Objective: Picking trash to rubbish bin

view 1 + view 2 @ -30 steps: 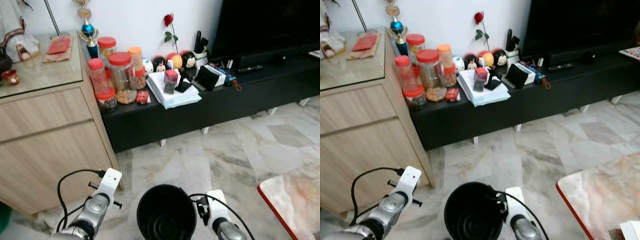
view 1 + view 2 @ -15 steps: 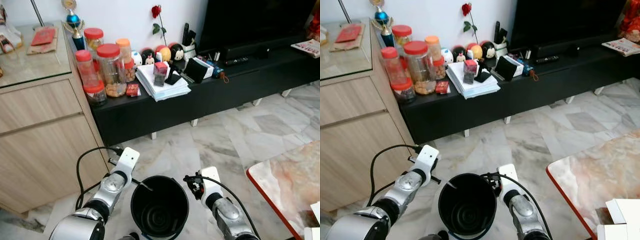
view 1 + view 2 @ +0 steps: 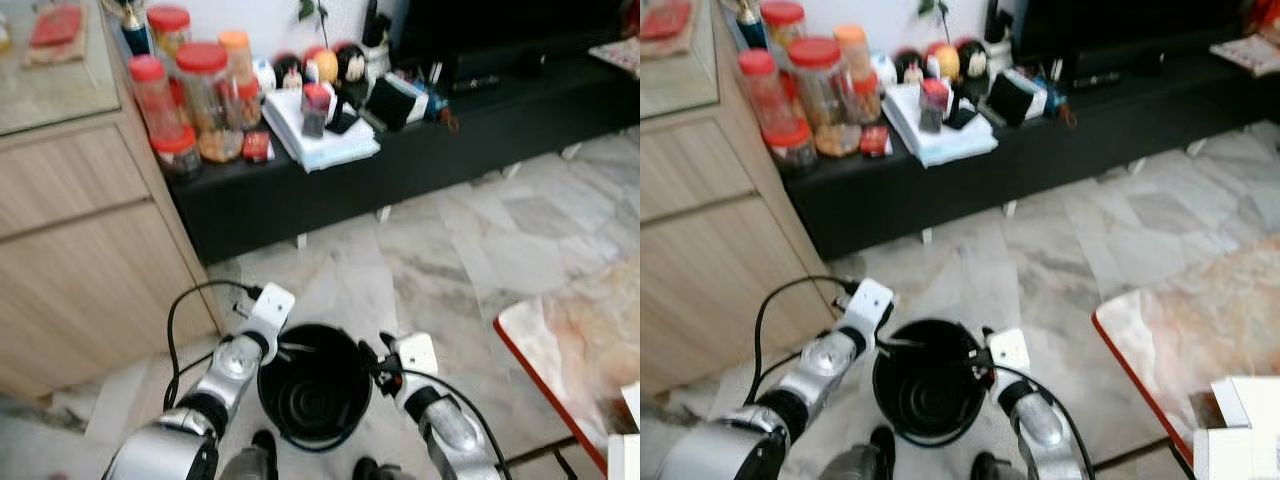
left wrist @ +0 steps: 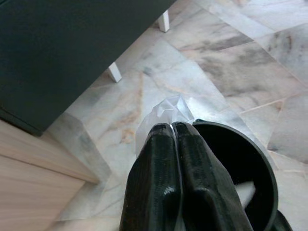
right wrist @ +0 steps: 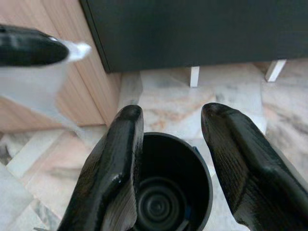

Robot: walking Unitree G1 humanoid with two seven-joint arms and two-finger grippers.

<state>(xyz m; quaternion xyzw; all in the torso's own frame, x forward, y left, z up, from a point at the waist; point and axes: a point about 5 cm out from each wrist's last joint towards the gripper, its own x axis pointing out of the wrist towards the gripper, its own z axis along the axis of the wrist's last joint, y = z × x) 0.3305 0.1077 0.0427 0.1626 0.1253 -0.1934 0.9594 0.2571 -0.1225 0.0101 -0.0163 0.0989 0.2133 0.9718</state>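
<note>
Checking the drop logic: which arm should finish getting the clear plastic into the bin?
Left. The left gripper is shut on the clear plastic scrap at the black bin rim. The right gripper is open beside the bin.

The floor [image 3: 430, 250] is of pale marble tiles with grey and brown veins. On it stands a black round bin [image 3: 315, 385], open at the top. Behind the bin, a low black bench [image 3: 300, 195] rests on the floor on short white feet [image 4: 114, 72]. On its top lie a group of red-lidded jars [image 3: 205, 85], a stack of white papers [image 3: 320, 130], some small round figures [image 3: 320, 65] and a few dark things which are too blurred to name, perhaps remote controls. Beside the bench stands a light wooden cabinet [image 3: 80, 230], touching its end. A table with a red edge [image 3: 540, 375] stands near the bin.
</note>
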